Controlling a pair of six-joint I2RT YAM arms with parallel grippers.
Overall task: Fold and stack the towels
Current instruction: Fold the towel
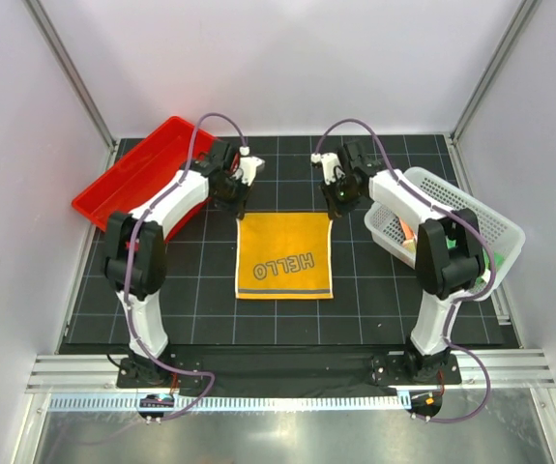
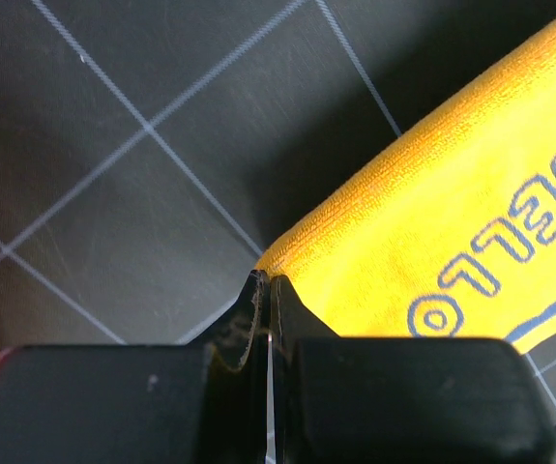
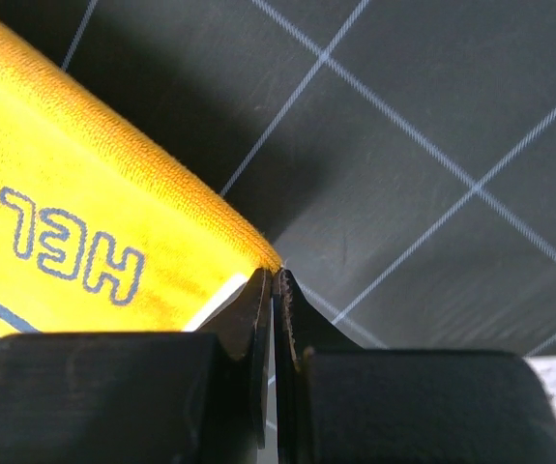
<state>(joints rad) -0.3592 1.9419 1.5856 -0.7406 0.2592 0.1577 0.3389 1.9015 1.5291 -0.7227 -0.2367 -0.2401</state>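
Black gridded matting is covering the desk (image 1: 190, 309), which is sitting inside a white-walled enclosure. The yellow-orange towel (image 1: 285, 255) is unfolded at the middle of the matting with its far edge held up, its grey "HELLO" lettering reading upside down from the arms' side. Off to the far left of the towel, a red tray (image 1: 142, 172) is resting at an angle. To the right of the towel, a white perforated basket (image 1: 471, 217) is standing, with a bit of green cloth (image 1: 498, 258) showing at its near corner.

Both arms are reaching to the towel's far edge. The left end effector (image 2: 266, 282) is pinching the far left corner, jaws pressed together with only the tip of the fabric between them. The right end effector (image 3: 272, 277) is doing the same at the far right corner, jaws likewise closed on the very point of the cloth.

The arms appear to be getting ready to carry the far edge toward the near edge for a first fold. Each grip is catching very little fabric, so a corner could slip free during the lift and leave the fold crooked. Uneven travel between the two arms could skew the towel, and dragging it low could bunch it against the matting.
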